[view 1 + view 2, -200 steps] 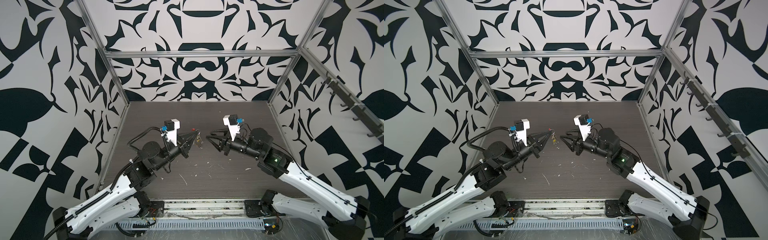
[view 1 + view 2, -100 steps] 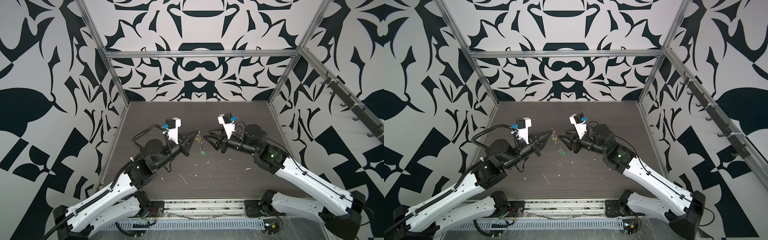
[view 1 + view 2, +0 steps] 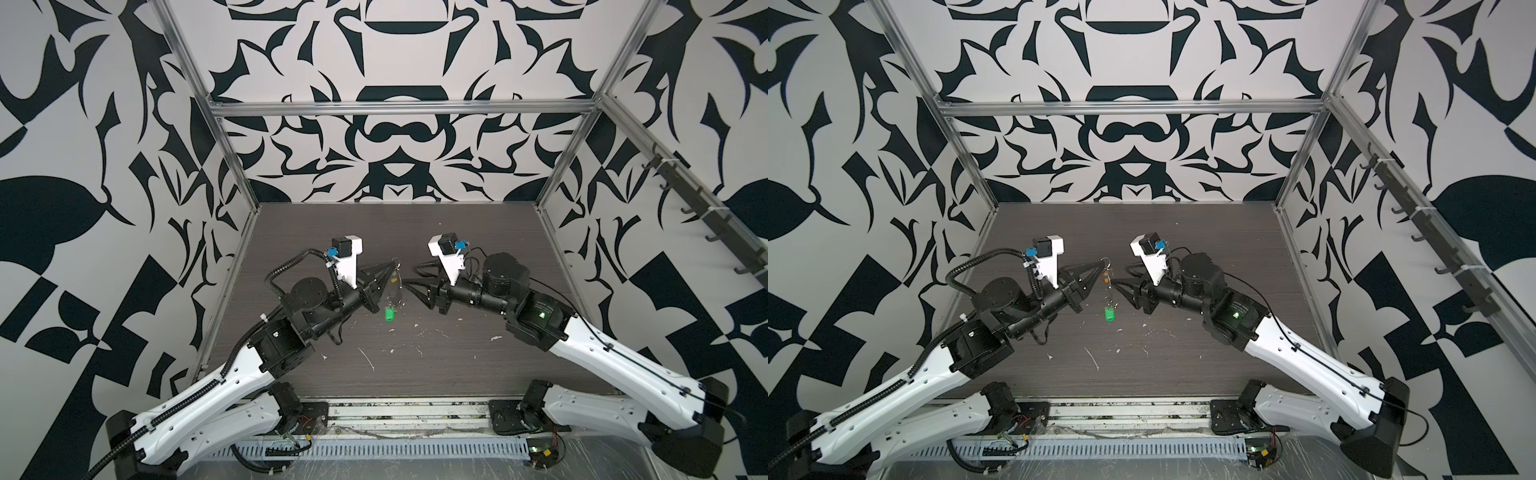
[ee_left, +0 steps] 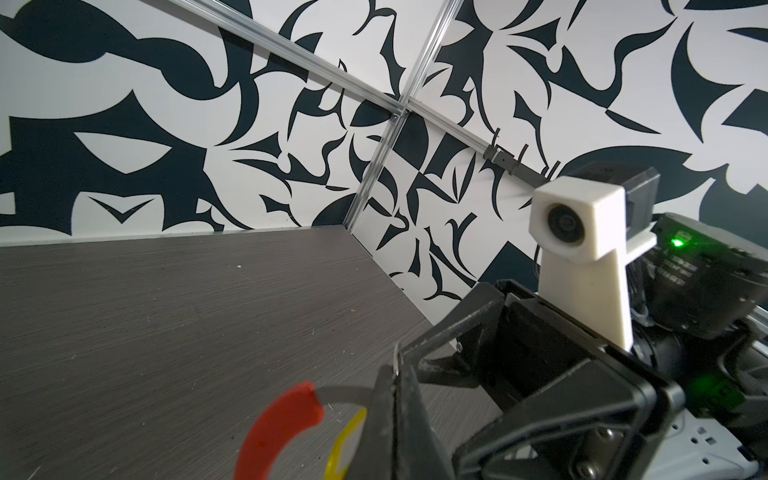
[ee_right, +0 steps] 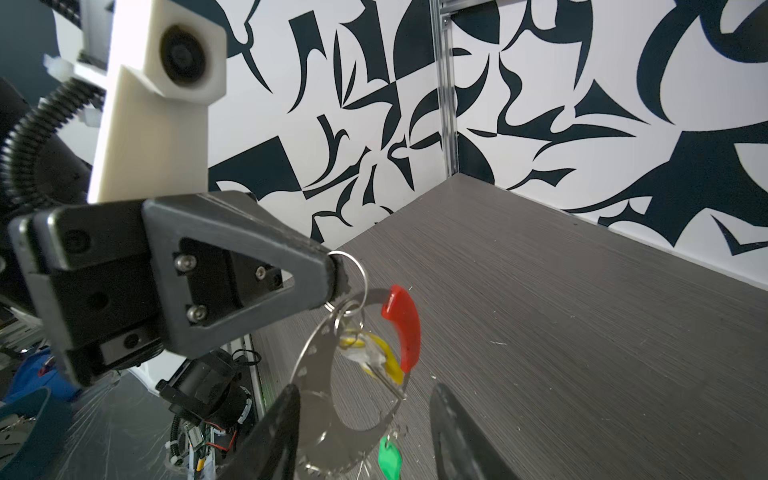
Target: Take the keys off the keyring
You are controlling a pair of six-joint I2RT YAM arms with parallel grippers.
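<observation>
While left claw (image 5: 334,276) pinches the keyring (image 5: 311,365), green key (image 5: 390,457) and yellow key (image 5: 388,355) dangle beneath, unremoved; right claw (image 5: 365,399) half-spread alongside.

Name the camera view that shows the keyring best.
The right wrist view: the large silver wire keyring hangs close, nearly whole. The left wrist view shows only its red plastic sleeve, cut off; both top views show a tiny thin sliver.

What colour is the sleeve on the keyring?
The sleeve is red; the right wrist view shows it best.
</observation>
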